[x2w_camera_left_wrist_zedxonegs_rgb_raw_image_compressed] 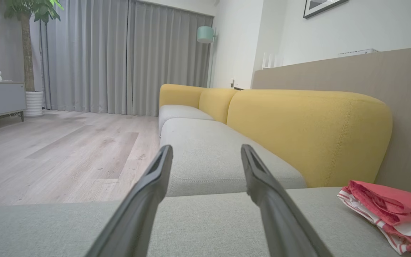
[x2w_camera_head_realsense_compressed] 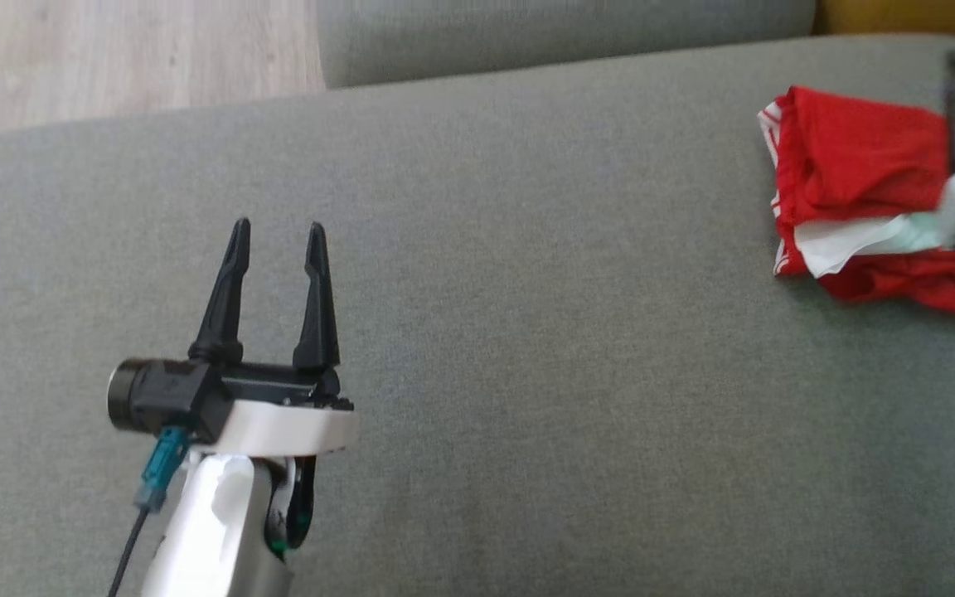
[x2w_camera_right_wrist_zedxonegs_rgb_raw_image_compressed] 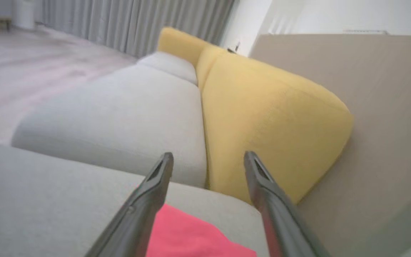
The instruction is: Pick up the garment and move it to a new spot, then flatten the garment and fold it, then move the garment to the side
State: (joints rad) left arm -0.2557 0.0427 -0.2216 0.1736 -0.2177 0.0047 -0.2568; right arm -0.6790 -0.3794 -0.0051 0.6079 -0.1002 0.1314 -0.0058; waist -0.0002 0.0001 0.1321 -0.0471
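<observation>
judging we are on the last step: the garment (x2w_camera_head_realsense_compressed: pixel 859 166) is lying folded on the sofa (x2w_camera_head_realsense_compressed: pixel 527 348), far right. right gripper (x2w_camera_right_wrist_zedxonegs_rgb_raw_image_compressed: pixel 209 157), over it, and left gripper (x2w_camera_head_realsense_compressed: pixel 278 225) are gaping wide, holding nothing. next we are needing a clean lift-off, snagging no cloth.

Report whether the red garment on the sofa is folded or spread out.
Folded, roughly: the red garment lies as a compact layered bundle on the grey seat cushion, a white layer between red ones, not spread flat.
</observation>
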